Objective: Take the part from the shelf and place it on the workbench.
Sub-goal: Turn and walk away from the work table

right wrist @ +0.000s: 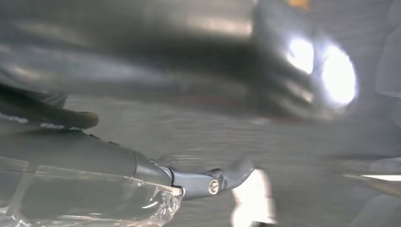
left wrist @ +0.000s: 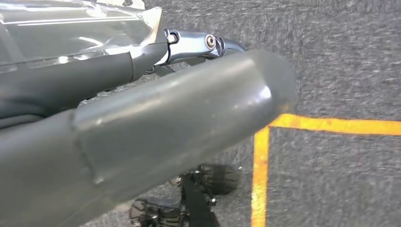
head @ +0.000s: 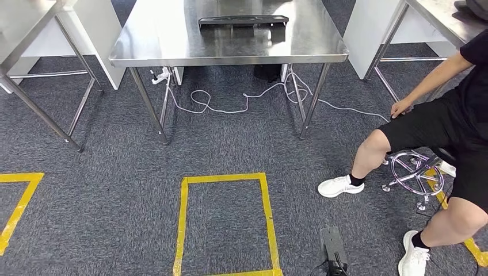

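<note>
The part [head: 243, 22], a long dark tray-like piece, lies flat on the steel workbench [head: 172, 46] at about 12 o'clock in the head view, near the middle of the top and well apart from either arm. No shelf is visible, so the carrying and placing look done; judging from this, little or nothing is left but to stand clear.

The left hand [left wrist: 156, 127] hangs over grey carpet and a yellow tape line [left wrist: 260, 170], holding nothing, though whether its fingers are spread or curled I cannot tell. The right hand [right wrist: 198, 85] is badly blurred, so its fingers cannot be read either.

At 3 o'clock a seated person [head: 443, 132] rests on a stool [head: 415, 172]; a taped square [head: 225, 224] marks the floor at 6 o'clock.
</note>
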